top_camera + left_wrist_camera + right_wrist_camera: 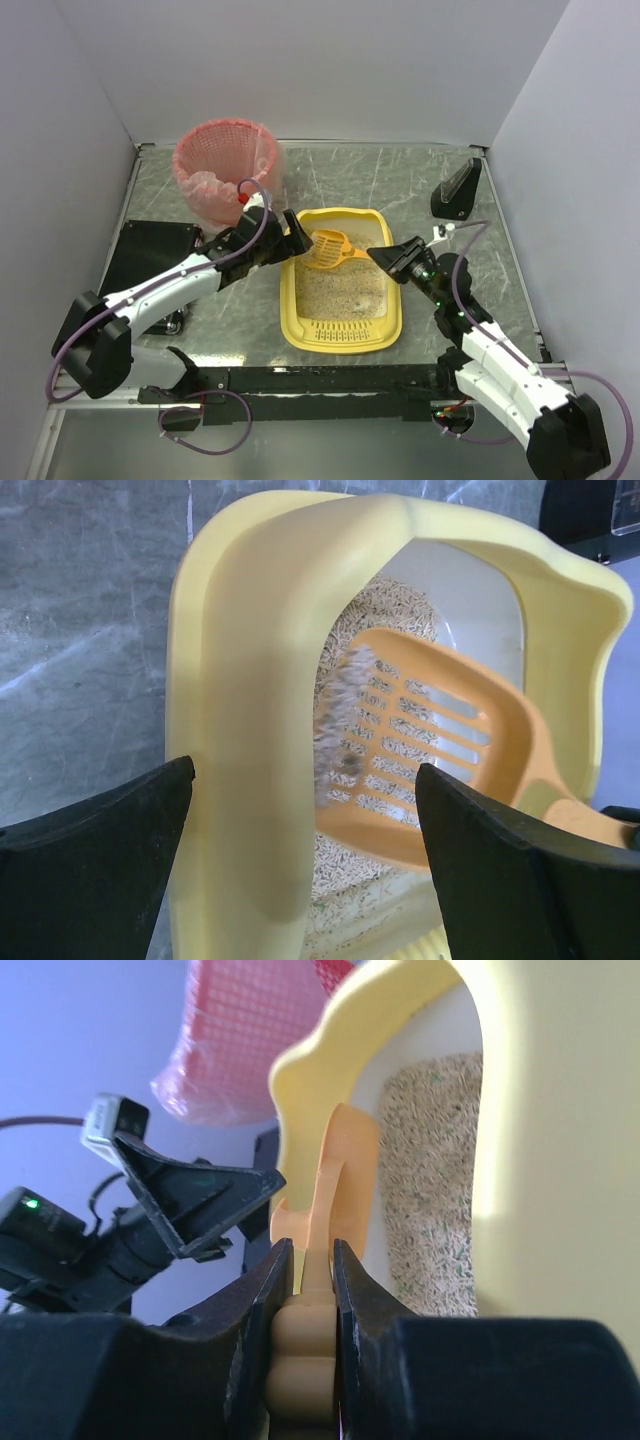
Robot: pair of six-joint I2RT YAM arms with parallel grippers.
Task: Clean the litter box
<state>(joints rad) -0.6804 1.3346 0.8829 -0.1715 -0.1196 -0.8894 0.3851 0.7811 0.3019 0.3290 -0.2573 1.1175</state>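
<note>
The yellow litter box [289, 300] lies mid-table, slotted lip toward the arms, with beige litter [340, 288] inside. My right gripper [388, 258] is shut on the handle of the small orange slotted scoop [330, 249], held over the box's far end. In the right wrist view the fingers [312, 1250] clamp the handle [303, 1330]. In the left wrist view the scoop [430, 750] carries litter and a blurred grey clump [345, 715]. My left gripper [293, 240] is open, its jaws [305, 770] standing either side of the box's far left rim [240, 730] with gaps.
A pink-lined round basket [225, 165] stands at the back left, just behind the left gripper. A black wedge-shaped stand [457, 188] sits at the back right. A black mat [150, 255] lies left of the box. White walls enclose the table.
</note>
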